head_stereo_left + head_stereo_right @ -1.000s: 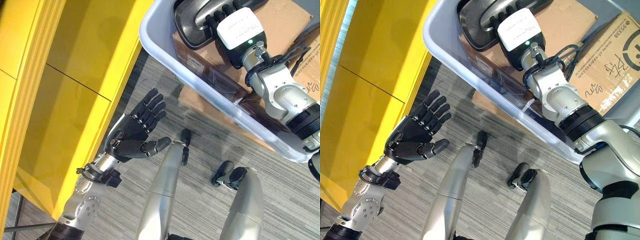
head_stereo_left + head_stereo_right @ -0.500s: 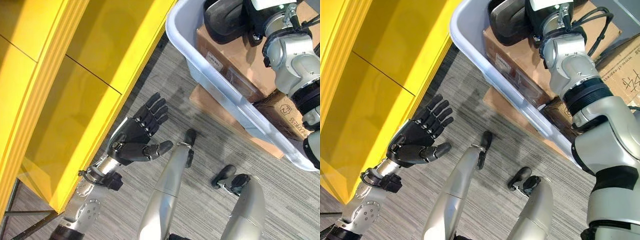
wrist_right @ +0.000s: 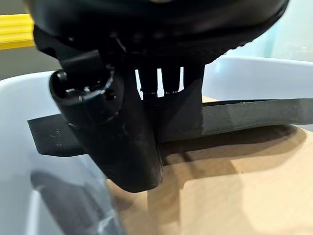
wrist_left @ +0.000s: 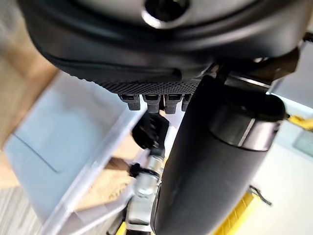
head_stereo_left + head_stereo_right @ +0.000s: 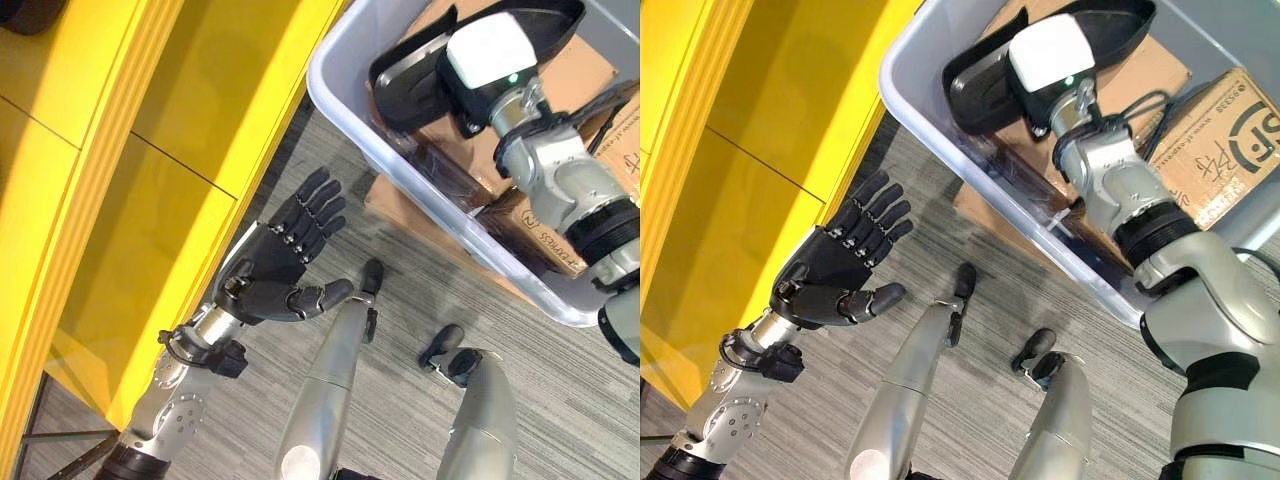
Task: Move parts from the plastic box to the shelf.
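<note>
Right robot hand (image 5: 1045, 52) pinching a long black part (image 5: 420, 70) between thumb and fingers, lifted above cardboard inside the grey plastic box (image 5: 345, 110), left robot hand (image 5: 278, 270) spread open, empty, beside the yellow shelf (image 5: 150, 180), above striped floor (image 5: 400, 400)

Left robot hand (image 5: 268, 275) spread, palm up — right robot hand (image 3: 122, 127) clamped shut.

I count one plastic box (image 5: 345, 110), one black part (image 5: 480, 50) in it, and two cardboard boxes (image 5: 1230, 130) inside it. I see one yellow shelf (image 5: 150, 150), and two robot hands: left hand (image 5: 275, 270), right hand (image 5: 485, 55).
</note>
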